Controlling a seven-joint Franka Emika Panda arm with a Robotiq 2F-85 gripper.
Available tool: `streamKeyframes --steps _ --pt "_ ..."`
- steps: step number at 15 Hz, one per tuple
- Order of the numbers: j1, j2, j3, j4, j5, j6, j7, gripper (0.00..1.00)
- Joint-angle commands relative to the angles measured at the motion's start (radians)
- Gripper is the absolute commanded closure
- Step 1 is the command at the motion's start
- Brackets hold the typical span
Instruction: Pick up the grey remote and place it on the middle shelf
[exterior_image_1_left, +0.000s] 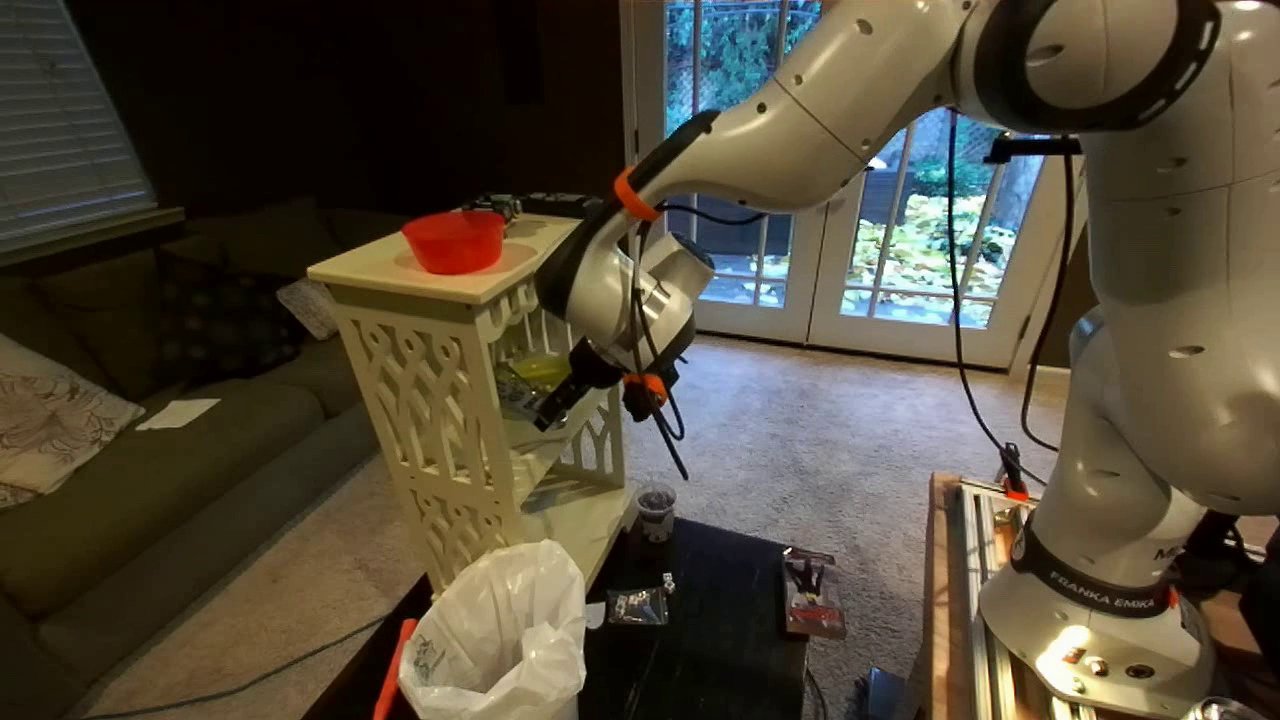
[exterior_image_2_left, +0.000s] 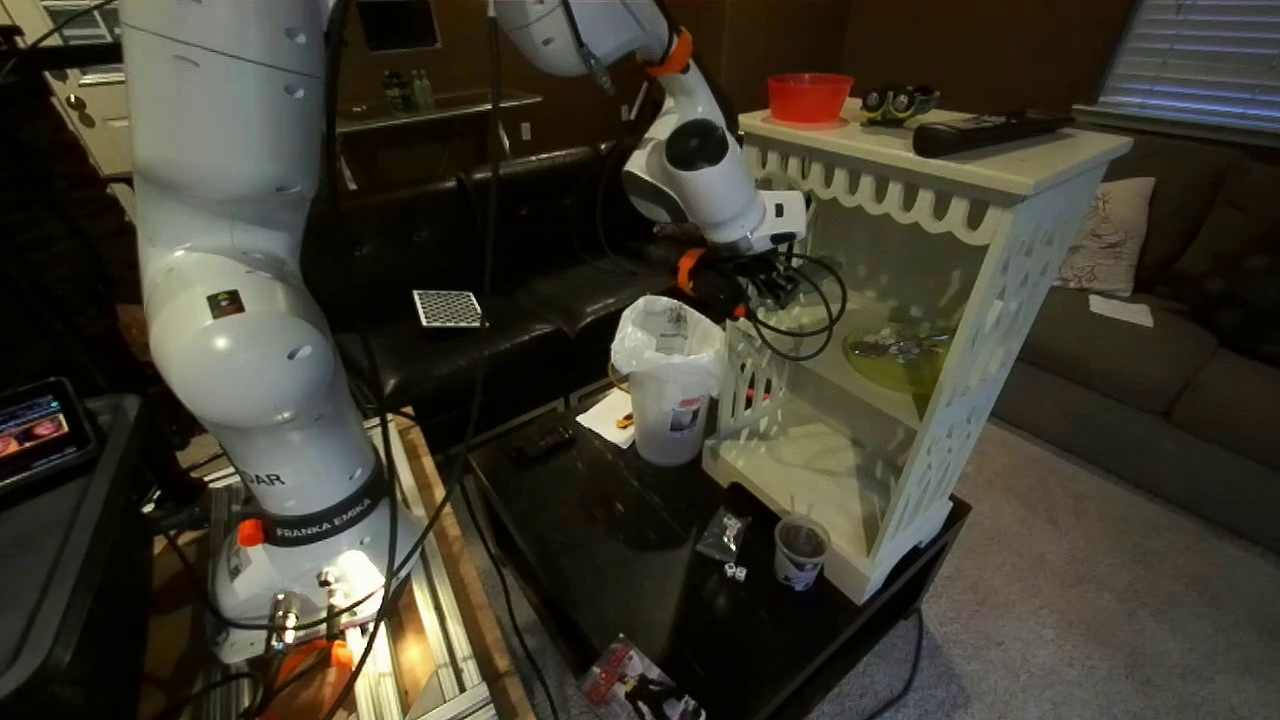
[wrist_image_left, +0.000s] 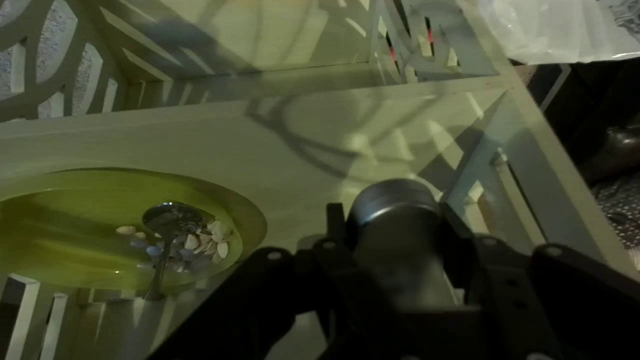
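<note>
My gripper (wrist_image_left: 393, 216) is shut on a grey object with a rounded end, which appears to be the grey remote (wrist_image_left: 395, 199). The fingers touch it on both sides, and its lower part is dark and blurred. In both exterior views the gripper (exterior_image_1_left: 556, 408) (exterior_image_2_left: 772, 288) is at the open front of the cream-white shelf unit, above the middle shelf (exterior_image_1_left: 538, 456) (exterior_image_2_left: 842, 366). In the wrist view the middle shelf (wrist_image_left: 300, 150) lies below the held object, whose rounded end points toward the board. I cannot tell if they touch. The remote is not clear in the exterior views.
A yellow-green bowl (wrist_image_left: 65, 225) with a spoon and pebbles stands on the middle shelf. The lattice side panel (wrist_image_left: 545, 185) is close to the gripper's right. The top board carries a red bowl (exterior_image_2_left: 810, 98) and a black remote (exterior_image_2_left: 985, 132). A lined bin (exterior_image_2_left: 668, 400) stands beside the unit.
</note>
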Motion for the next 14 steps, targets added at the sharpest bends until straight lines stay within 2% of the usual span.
streamKeyframes --steps 1,7,8,9,10,13,14 --pt "-0.030 0.120 0.010 0.131 0.100 0.022 -0.121 0.79" --pt "-0.028 0.205 -0.001 0.257 0.289 0.001 -0.328 0.79" --pt "-0.024 0.206 -0.006 0.264 0.322 -0.006 -0.357 0.29" --pt "-0.019 0.205 -0.011 0.263 0.355 -0.014 -0.387 0.28" --pt "-0.013 0.194 -0.016 0.248 0.377 -0.019 -0.411 0.23" --pt "-0.001 0.153 -0.029 0.201 0.435 -0.030 -0.473 0.01" --pt "-0.001 0.133 -0.029 0.172 0.431 -0.031 -0.480 0.00"
